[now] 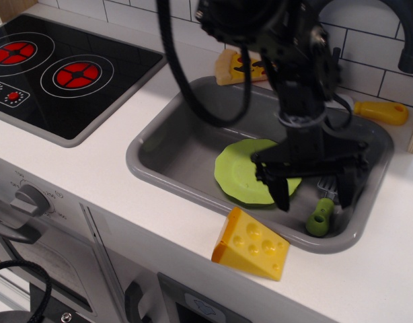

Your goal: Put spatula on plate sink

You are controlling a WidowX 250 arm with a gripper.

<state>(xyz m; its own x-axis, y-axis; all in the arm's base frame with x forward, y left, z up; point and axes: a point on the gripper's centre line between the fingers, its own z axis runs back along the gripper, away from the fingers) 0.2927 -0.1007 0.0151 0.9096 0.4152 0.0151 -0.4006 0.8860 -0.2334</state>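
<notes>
From my remote view the claw [315, 193] is down inside the sink [186, 134], jaws spread wide, nothing held. The spatula [322, 211] lies on the sink floor at the right end, green handle pointing toward the front rim, dark head mostly hidden behind the claw. It sits between the two fingers, closer to the right finger [348, 188]; can't tell if that one touches it. The left finger [280, 192] hangs over the front-right edge of the plate [243, 171], which lies flat in the sink just left of the spatula.

Other stuff: cheese wedge [251, 244] on the table at the sink's front rim, pizza slice [240, 67] behind the sink, yellow knife handle [380, 112] at back right, stovetop [55, 70] on the left. No readable txt or brands anywhere afaict.
</notes>
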